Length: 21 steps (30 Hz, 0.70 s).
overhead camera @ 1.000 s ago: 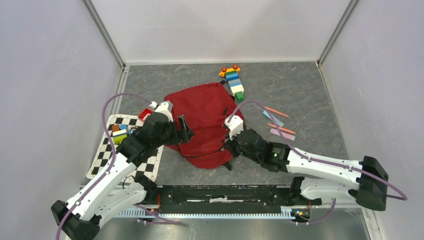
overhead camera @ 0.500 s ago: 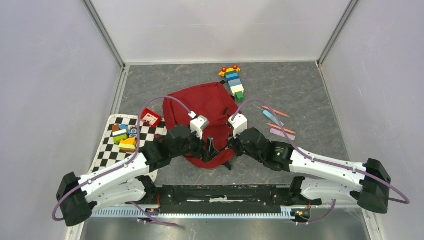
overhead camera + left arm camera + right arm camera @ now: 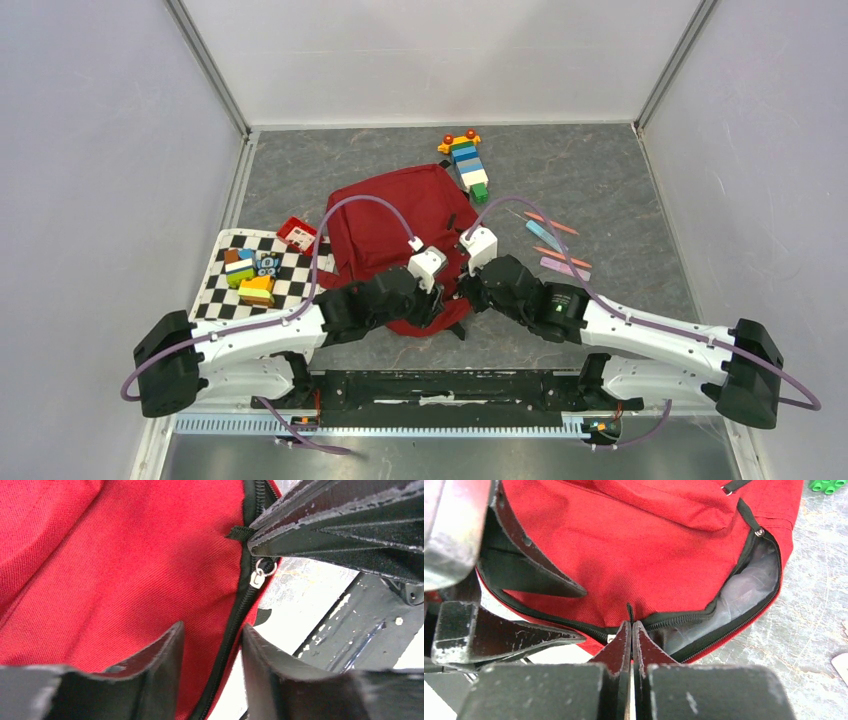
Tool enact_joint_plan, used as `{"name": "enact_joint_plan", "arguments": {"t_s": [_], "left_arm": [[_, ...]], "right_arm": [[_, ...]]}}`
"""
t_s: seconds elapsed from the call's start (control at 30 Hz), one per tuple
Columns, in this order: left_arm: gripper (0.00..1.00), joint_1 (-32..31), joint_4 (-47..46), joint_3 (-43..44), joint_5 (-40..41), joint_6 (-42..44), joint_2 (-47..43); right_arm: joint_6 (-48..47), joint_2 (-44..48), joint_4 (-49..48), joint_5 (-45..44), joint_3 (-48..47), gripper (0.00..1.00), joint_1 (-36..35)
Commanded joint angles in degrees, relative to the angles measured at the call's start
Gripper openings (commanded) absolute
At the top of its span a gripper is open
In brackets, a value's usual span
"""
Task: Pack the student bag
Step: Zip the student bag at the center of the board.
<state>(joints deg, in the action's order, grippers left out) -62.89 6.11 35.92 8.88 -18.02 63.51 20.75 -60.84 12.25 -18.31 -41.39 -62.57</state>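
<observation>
The student bag (image 3: 395,215) is lying mid-table (image 3: 600,180), its part-unzipped mouth (image 3: 744,587) showing grey lining, while the right gripper (image 3: 631,625) is pinching its near zipper pull tab with jaws pressed together and the left gripper (image 3: 211,627) is hovering, jaws spread, astride the zipper (image 3: 231,630).

White arms (image 3: 255,337), purple cables (image 3: 350,201), left gripper (image 3: 211,629) seemingly scuffed black.
</observation>
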Motion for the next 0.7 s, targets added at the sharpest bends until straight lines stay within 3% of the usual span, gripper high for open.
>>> {"name": "enact_joint_plan", "arguments": {"t_s": [0.0,0.1,0.2,0.43,0.53,0.67], "left_arm": [[0.4,-1.68,-3.17,1.93,5.1,2.93,0.39],[0.17,-2.05,-2.47,1.08,5.75,2.18,-0.69],[0.02,-2.11,1.1,0.72,8.1,1.44,-1.84],[0.02,-2.11,14.97,1.42,13.99,-4.88,-6.66],[0.02,-2.17,24.37,3.52,18.28,-10.1,-7.22],[0.02,-2.16,29.09,3.99,15.67,-13.41,-9.6]], "right_arm": [[-0.27,1.43,1.13,-3.74,-2.28,0.0,0.44],[-0.64,0.68,2.23,-5.31,-2.64,0.0,0.67],[-1.32,-0.19,4.0,-9.45,-3.21,0.0,0.87],[-6.62,-1.71,7.39,-19.05,-5.89,0.0,2.84],[-8.09,-2.14,7.3,-19.46,-5.9,0.0,5.46],[-10.09,-2.87,4.72,-16.6,-4.8,0.0,9.9]]}}
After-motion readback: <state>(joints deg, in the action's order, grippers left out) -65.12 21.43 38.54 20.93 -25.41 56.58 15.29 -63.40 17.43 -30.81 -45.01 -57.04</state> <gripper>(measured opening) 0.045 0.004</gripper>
